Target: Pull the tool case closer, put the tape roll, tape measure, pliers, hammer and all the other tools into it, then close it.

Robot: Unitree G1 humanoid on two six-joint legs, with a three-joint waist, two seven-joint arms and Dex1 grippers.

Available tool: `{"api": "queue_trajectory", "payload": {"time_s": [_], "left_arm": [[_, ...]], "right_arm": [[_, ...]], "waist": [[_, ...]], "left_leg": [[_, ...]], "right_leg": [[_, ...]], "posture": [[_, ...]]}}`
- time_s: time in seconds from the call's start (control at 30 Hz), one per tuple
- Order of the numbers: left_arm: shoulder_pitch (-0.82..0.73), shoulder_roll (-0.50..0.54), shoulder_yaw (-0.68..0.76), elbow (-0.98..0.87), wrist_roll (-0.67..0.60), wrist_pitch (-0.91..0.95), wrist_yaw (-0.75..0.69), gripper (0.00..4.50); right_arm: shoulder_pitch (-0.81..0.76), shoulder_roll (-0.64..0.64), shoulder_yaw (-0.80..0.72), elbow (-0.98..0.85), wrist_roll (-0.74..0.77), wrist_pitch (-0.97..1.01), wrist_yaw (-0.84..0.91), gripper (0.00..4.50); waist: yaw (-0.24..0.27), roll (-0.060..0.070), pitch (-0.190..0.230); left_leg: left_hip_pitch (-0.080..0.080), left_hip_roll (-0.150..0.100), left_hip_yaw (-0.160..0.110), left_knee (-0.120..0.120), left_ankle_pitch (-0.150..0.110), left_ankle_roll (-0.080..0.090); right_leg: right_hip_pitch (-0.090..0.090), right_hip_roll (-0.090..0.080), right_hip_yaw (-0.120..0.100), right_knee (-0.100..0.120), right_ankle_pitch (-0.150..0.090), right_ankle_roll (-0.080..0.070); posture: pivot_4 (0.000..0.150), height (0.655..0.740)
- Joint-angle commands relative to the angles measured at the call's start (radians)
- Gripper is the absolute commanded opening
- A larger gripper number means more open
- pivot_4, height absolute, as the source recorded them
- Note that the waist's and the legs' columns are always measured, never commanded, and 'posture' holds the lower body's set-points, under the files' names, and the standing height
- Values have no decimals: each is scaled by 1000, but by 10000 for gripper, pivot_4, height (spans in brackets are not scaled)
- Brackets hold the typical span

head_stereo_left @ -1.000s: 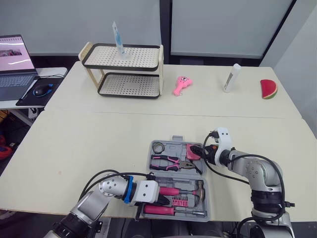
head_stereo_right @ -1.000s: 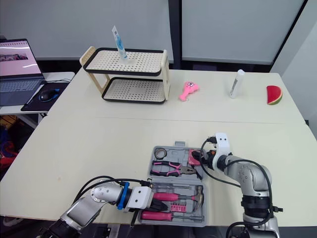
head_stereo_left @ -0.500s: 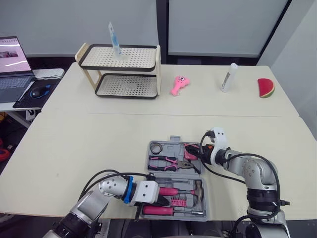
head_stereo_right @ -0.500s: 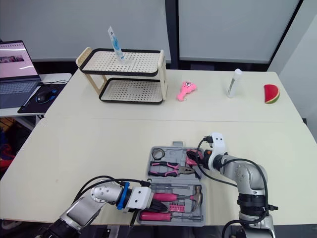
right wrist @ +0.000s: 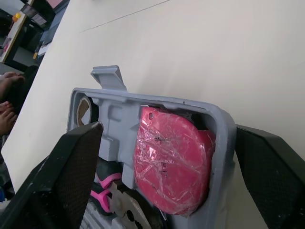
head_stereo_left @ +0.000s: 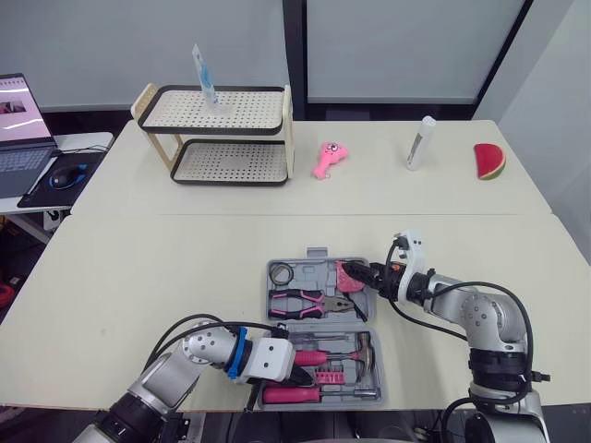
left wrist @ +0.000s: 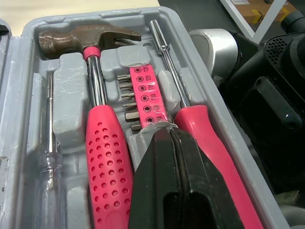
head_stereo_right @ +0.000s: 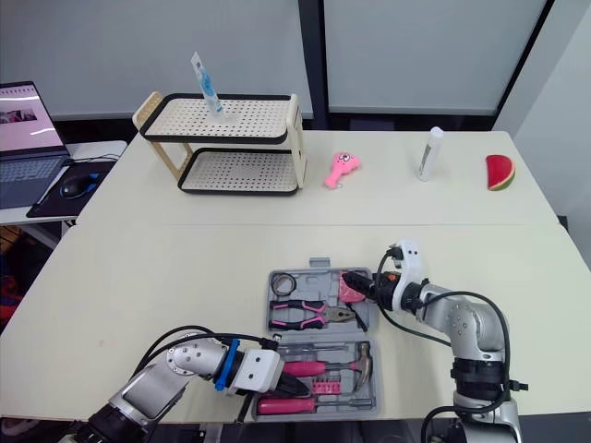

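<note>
Now the right gripper (head_stereo_left: 367, 276) has drawn back a little from the pink tape measure (right wrist: 172, 160), with its fingers spread. The tape measure sits in its pocket of the tool case (right wrist: 224, 126). The left gripper (left wrist: 167, 135) is pressed together over the bit holder (left wrist: 143, 93). Closing the case seems to be next.

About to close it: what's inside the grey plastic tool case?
Grey tool case, far half: tape roll, pink-handled pliers, round pink tape measure. Near half: pink-handled hammer, pink screwdriver, bit strip. Left gripper's black fingers hide part of it.
</note>
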Motion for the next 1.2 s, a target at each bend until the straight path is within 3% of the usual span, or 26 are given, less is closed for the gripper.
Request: {"api": "queue_trajectory", "payload": {"time_s": [0.03,0.53,0.77,0.97,1.2], "left_arm": [[33,30,-34,67,72,34,-1,0],[32,38,-15,34,42,58,2,0],[50,66,106,-60,-140,124,-29,0],[132,192,274,-238,-362,290,-100,0],[269,328,435,-197,-396,284,-167,0]], "right_arm": [[-5,-7,64,-66,60,-23,83,44732],[12,-139,165,-154,37,-155,194,44732],[51,-249,210,-260,15,-208,255,44732],[74,-316,248,-331,-24,-274,266,44732],[146,-389,265,-469,-43,-309,253,44732]], "waist": [[-3,0,0],[-14,1,-1],[-14,0,-1],[-12,-1,0],[-10,-1,0]], "left_leg": [[0,0,0,0,0,0],[0,0,-1,0,0,0],[0,1,-2,1,0,0],[-3,1,-2,2,0,0],[-3,1,-2,1,0,0]], "right_leg": [[0,0,0,0,0,0],[0,1,0,0,0,0],[0,1,-1,1,0,0],[-1,1,-2,2,0,-1],[-2,1,-2,1,-1,-2]], "posture": [[1500,7350],[1500,7350],[1500,7350],[1500,7350],[1500,7350]]}}
